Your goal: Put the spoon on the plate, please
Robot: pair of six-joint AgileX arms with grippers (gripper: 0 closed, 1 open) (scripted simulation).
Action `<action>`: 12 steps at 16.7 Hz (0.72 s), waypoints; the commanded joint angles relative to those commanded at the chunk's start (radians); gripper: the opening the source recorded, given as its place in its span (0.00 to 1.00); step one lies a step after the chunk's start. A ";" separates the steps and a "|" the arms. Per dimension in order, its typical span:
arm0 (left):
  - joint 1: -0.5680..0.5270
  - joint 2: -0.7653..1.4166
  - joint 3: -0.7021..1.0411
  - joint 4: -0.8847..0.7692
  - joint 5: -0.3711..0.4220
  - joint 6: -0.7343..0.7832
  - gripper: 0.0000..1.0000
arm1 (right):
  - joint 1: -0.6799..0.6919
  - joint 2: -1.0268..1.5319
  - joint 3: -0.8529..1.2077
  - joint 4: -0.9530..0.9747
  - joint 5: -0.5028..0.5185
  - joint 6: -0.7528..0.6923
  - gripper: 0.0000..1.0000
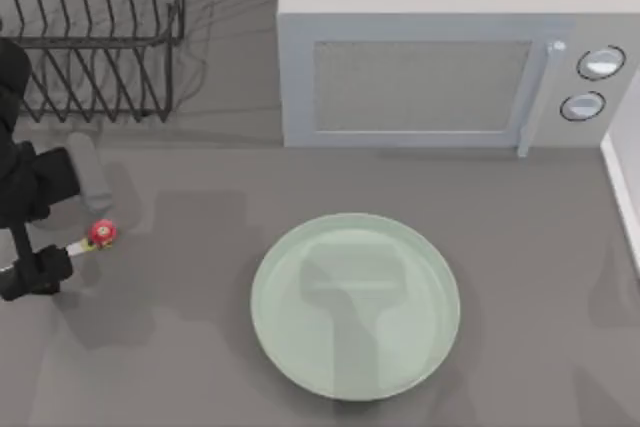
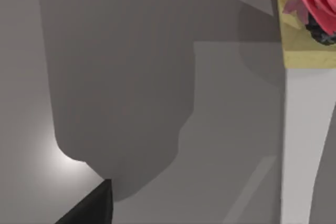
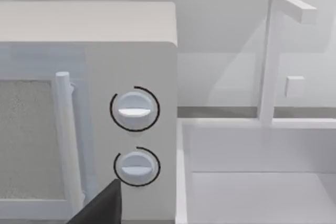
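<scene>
Spoon (image 1: 97, 237) sits at the table's left side, well apart from the plate (image 1: 354, 305), which holds nothing. Left gripper (image 1: 45, 237) is at the spoon; grip state indeterminate. Transfer not yet done.

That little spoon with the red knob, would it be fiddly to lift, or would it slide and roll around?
The spoon looks thin and small, so it is probably light and stiff. Its round red knob might let it roll or pivot if nudged. The left tool is at its handle; a narrow handle could twist in the grip. The glossy plate looks slick, so the spoon may slide a little there.
</scene>
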 joint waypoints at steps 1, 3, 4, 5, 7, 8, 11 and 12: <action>0.000 0.000 0.000 0.000 0.000 0.000 0.85 | 0.000 0.000 0.000 0.000 0.000 0.000 1.00; 0.000 0.000 0.000 0.000 0.000 0.000 0.70 | 0.000 0.000 0.000 0.000 0.000 0.000 1.00; 0.000 0.000 0.000 0.000 0.000 0.000 0.62 | 0.000 0.000 0.000 0.000 0.000 0.000 1.00; 0.000 0.000 0.000 0.000 0.000 0.000 0.55 | 0.000 0.000 0.000 0.000 0.000 0.000 1.00; 0.000 0.000 0.000 0.000 0.000 0.000 0.40 | 0.000 0.000 0.000 0.000 0.000 0.000 1.00; 0.000 0.000 0.000 0.000 0.000 0.000 0.32 | 0.000 0.000 0.000 0.000 0.000 0.000 1.00; 0.000 0.000 0.000 0.000 0.000 0.000 0.10 | 0.000 0.000 0.000 0.000 0.000 0.000 1.00; 0.000 0.000 0.000 0.000 0.000 0.000 0.02 | 0.000 0.000 0.000 0.000 0.000 0.000 1.00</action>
